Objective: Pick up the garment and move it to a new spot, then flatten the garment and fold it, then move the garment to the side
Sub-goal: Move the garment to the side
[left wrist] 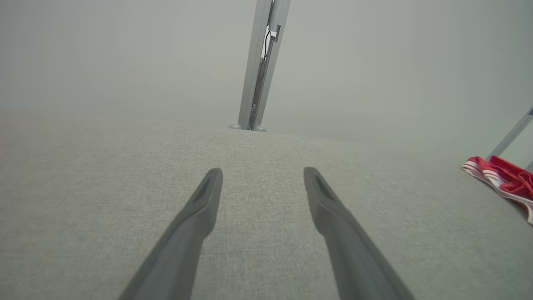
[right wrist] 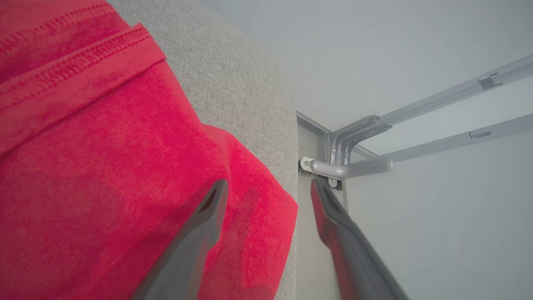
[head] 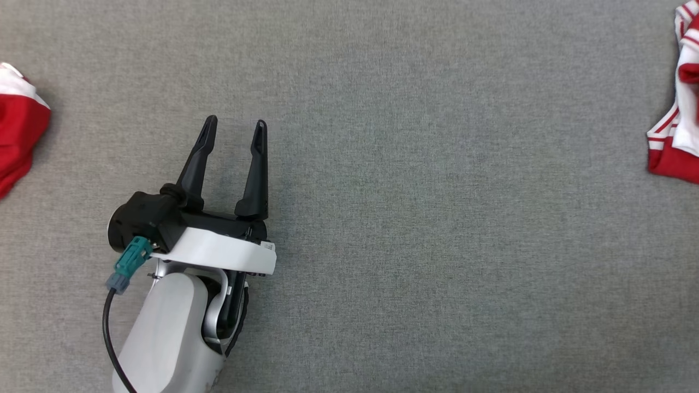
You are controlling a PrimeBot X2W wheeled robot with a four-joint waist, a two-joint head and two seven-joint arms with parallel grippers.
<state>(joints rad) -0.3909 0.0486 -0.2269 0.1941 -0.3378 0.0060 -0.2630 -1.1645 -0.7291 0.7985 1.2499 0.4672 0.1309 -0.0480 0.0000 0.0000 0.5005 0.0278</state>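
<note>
- The left tool is pointing across the near left part of the grey fabric worktop. Its two dark fingers are standing spread apart, with bare grey covering showing between them and nothing in their grip.
- The garment, red with white panels and striped trim, is lying bunched at the worktop's right edge. It is well apart from the left tool and is partly cut off by the head view's border.
- The right tool is hanging close over that garment at the worktop's right rim. Its fingers are standing wide apart, one reaching over the red cloth and the other pointing past the worktop's rim, and they are pinching nothing.
- In the right wrist view a stitched red hem is running across the garment, and one corner of the cloth is lying right at the worktop's rim.
- A second garment, also red and white, is lying at the worktop's left edge.
- A grey metal post is rising beyond the worktop's far edge, and grey frame bars are meeting beside the worktop's corner.
</note>
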